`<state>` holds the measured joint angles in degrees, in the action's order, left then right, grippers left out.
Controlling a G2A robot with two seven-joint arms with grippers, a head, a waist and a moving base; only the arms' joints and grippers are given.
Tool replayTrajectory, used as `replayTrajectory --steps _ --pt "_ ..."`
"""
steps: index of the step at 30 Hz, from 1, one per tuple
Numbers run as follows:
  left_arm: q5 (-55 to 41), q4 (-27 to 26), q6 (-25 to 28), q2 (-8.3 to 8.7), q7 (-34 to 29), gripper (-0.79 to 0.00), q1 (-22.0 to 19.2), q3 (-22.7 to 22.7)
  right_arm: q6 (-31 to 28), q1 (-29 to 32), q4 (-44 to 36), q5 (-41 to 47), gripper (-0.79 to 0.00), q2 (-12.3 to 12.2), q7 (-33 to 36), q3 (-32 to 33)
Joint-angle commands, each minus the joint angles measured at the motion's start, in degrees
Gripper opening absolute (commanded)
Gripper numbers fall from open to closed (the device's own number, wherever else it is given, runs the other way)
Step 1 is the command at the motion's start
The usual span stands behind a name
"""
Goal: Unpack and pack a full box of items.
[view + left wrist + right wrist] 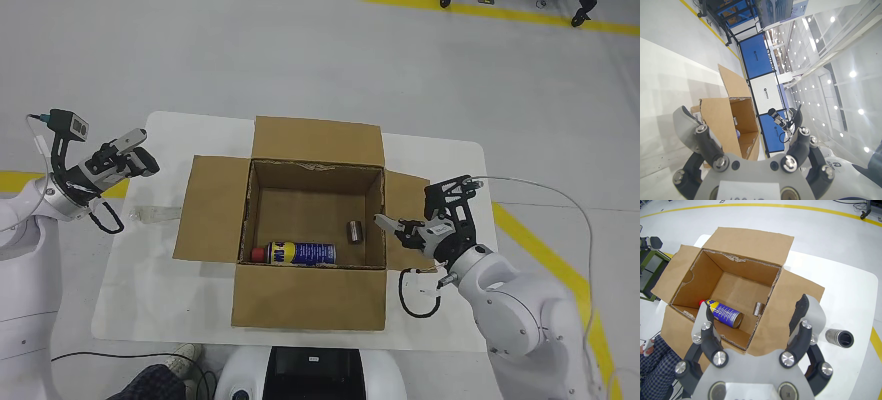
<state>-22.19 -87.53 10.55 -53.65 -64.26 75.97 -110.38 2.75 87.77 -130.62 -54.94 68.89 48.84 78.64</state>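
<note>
An open cardboard box stands mid-table with all its flaps folded out. On its floor lie a blue and yellow spray can with a red cap and a small metal cylinder. My right gripper hangs open over the box's right flap, nothing between its fingers. From the right wrist I see the can, the small cylinder and the gripper. My left gripper is raised by the table's far left corner, open and empty, facing the box.
A larger hollow metal cylinder lies on the white table just right of the box. A faint clear item rests on the table left of the box. The far strip of the table is bare.
</note>
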Motion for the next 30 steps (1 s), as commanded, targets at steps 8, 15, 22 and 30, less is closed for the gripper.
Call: replayTrajectory --steps 8,15,22,30 --pt "0.0 0.0 0.0 0.00 0.0 0.000 0.0 0.0 0.0 0.0 0.0 0.0 0.000 0.0 0.0 0.0" --pt "0.0 0.0 0.0 0.00 0.0 0.000 0.0 0.0 0.0 0.0 0.0 0.0 0.000 0.0 0.0 0.0" --pt "0.0 0.0 0.0 0.00 0.0 0.000 0.0 0.0 0.0 0.0 0.0 0.0 0.000 0.0 0.0 0.0" --pt "0.0 0.0 0.0 0.00 0.0 0.000 0.0 0.0 -2.5 -1.7 1.4 0.5 0.000 0.0 -1.3 -1.4"
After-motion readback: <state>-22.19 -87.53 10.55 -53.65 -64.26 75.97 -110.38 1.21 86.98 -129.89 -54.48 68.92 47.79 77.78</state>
